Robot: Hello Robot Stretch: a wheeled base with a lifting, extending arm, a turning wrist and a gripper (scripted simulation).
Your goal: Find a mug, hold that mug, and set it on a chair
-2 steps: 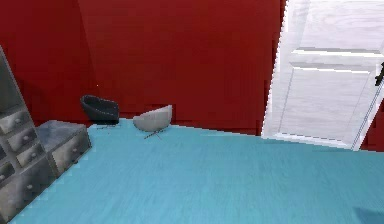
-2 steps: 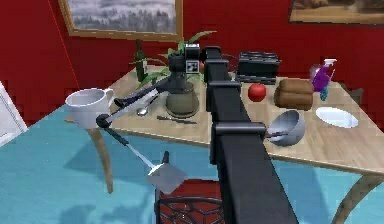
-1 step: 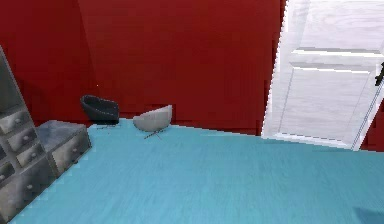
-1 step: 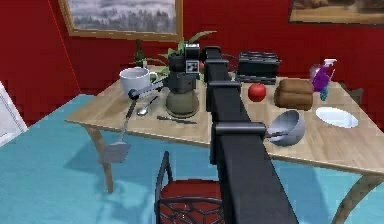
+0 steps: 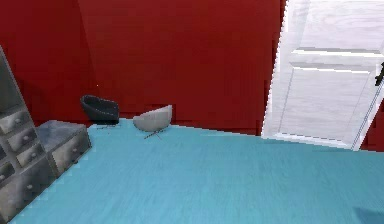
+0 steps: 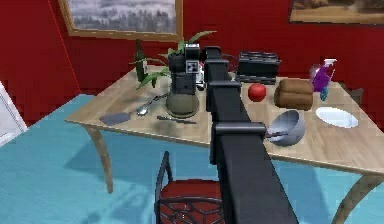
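Observation:
The dark arm bar (image 6: 232, 130) rises from the bottom edge and reaches out over the wooden table (image 6: 120, 100). At its far end the gripper (image 6: 186, 68) is seen against a dark machine with a beige rounded vessel (image 6: 183, 101) at its foot. I cannot tell whether the gripper holds anything. No shape on the table reads clearly as a mug. A chair with a red seat (image 6: 190, 196) stands at the table's near edge, just left of the arm. In the forward view, a dark chair (image 5: 100, 108) and a grey chair (image 5: 153, 120) stand against the red back wall.
The table carries a bottle (image 6: 140, 60), a plant (image 6: 185, 45), a toaster (image 6: 259, 66), a red apple (image 6: 257, 91), bread (image 6: 294, 94), a spray bottle (image 6: 321, 78), a white plate (image 6: 336, 117), a metal bowl (image 6: 286, 128) and cutlery (image 6: 150, 104). A grey drawer unit (image 5: 30, 150) and a white door (image 5: 325, 75) flank the teal floor.

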